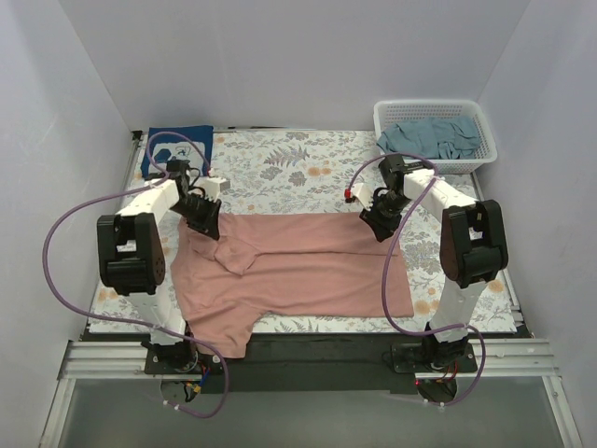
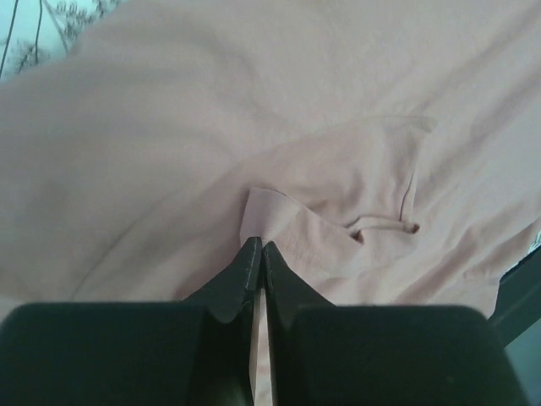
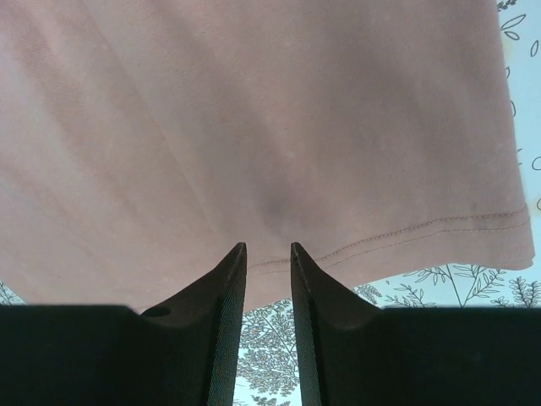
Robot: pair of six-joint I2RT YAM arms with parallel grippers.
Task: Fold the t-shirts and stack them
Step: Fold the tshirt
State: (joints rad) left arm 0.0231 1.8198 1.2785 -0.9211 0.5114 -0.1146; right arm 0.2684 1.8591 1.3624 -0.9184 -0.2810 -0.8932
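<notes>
Your left end effector (image 2: 258, 247) is clamped on a raised fold of the soft, wrinkled pink shirt (image 1: 308, 266), which spreads across the near half of the table (image 1: 280, 163) and droops over its near edge. Your right end effector (image 3: 268, 249) stands slightly apart at the shirt's stitched hem, toward the right edge.

walls (image 1: 298, 56): plain white, three sides | table cloth (image 1: 298, 163): floral | near edge: aluminium rail (image 1: 522, 357) | light: even, soft
</notes>
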